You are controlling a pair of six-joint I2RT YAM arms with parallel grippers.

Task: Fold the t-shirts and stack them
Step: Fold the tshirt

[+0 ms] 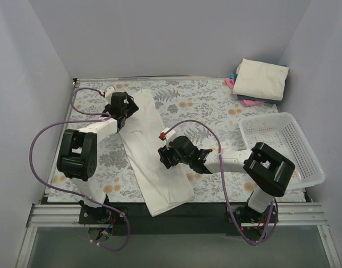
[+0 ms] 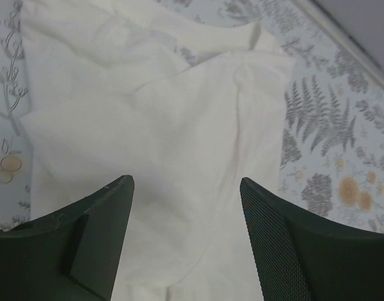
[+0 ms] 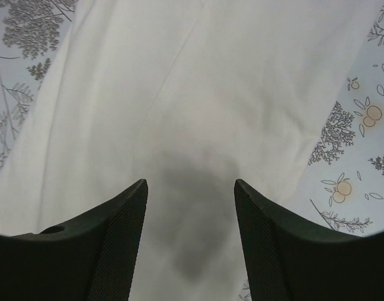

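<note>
A white t-shirt, folded into a long strip, lies flat and slantwise on the tabletop, well left of the basket. The left gripper hangs over the strip's far end, jaws wide, holding nothing. The right gripper hangs over its middle, reaching in from the basket's side, jaws apart and empty. Beyond the basket sits a stack of folded shirts, cream on top.

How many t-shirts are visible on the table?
4. One long white shirt lies in the middle. Three are stacked in the far right corner: cream shirt on top, pink shirt and blue shirt edges below. More may be hidden underneath.
</note>
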